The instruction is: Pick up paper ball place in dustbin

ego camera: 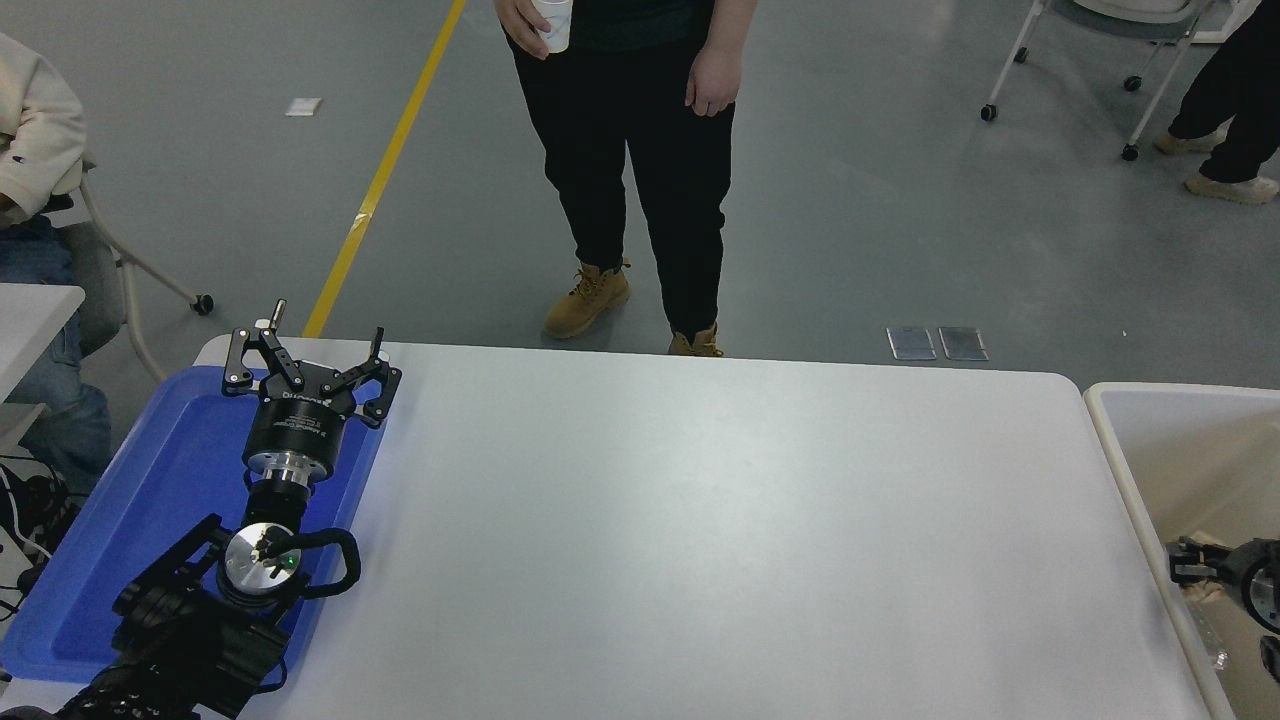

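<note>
My right gripper point(1195, 565) comes in at the right edge, low inside the dustbin point(1126, 480), a large bin with a white rounded rim and beige lining. A small tan-brown wad, the paper ball point(1202, 591), shows right under the gripper's tip. The gripper is open, letting the ball go. My left gripper point(305, 345) is parked open and empty over the blue tray point(150, 500) at the lower left.
The white table point(700, 520) spans the middle, and the dustbin stands off its right end. A person in black trousers stands at the far edge with a white cup point(553, 25) in one hand. Another person sits at the far left.
</note>
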Robot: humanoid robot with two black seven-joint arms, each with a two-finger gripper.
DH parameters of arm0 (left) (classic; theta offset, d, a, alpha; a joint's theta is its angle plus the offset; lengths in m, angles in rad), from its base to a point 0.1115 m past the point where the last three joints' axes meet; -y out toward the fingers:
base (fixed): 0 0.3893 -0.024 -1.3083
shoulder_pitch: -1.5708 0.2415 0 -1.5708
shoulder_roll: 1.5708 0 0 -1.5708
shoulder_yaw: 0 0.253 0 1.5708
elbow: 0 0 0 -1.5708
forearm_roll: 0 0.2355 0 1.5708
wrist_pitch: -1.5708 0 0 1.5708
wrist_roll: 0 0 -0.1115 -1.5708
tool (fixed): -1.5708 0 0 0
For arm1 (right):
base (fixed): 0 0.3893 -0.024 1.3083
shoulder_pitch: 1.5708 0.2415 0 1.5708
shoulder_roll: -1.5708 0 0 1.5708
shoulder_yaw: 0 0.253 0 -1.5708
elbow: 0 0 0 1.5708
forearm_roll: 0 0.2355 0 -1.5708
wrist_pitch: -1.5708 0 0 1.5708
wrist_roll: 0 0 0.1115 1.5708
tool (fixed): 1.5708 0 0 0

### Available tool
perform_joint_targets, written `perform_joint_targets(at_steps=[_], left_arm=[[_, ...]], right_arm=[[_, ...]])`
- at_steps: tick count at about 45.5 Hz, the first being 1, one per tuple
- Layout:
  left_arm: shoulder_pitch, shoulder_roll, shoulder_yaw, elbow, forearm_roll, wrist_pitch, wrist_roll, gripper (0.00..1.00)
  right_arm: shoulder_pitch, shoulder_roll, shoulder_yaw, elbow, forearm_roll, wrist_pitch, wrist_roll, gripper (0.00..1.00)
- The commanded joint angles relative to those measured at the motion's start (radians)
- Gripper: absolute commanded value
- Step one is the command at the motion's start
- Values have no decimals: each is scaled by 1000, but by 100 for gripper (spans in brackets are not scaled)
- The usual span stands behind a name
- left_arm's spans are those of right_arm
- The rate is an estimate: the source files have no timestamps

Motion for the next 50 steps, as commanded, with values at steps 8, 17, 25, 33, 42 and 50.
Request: perform_joint_targets(at_steps=[8,17,25,33,42,50], left_arm=[[0,1,0,0,-1,0,0,100],[0,1,-1,2,-1,1,-2,100],[0,1,-1,2,-1,1,-2,100],[0,1,-1,2,-1,1,-3,100],[0,-1,-1,2,-1,1,-3,100],[1,1,-1,2,-1,1,-3,100]], right_arm=[[50,4,10,2,290,-7,23,98],[90,14,115,12,391,-10,70,98],[114,14,483,130,411,-9,70,99],[96,-2,856,294,409,0,68,100],[21,-19,1119,533,411,8,68,100],[-30,-12,1263,711,413,22,68,100]])
